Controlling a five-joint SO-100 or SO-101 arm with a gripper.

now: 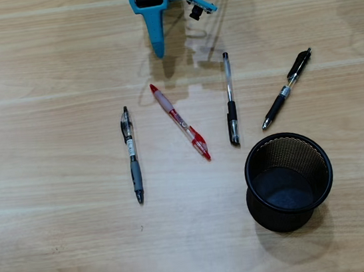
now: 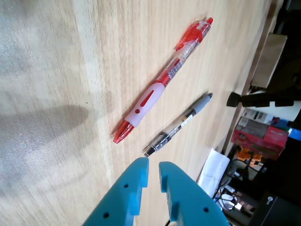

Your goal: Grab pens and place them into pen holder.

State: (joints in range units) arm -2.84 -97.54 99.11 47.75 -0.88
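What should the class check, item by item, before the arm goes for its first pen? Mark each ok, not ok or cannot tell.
1. Tool empty: ok, nothing between the fingers.
2. Tool open enough for a pen: not ok, only a narrow gap in the wrist view.
3. Red pen free to grasp: ok, it lies flat, apart from the grey pen and the capped pen.
4. Holder upright and empty: ok, mouth up, nothing inside.
5. All pens on the table: ok, four, counting the black pen.
6. Tool directly over a pen: cannot tell.
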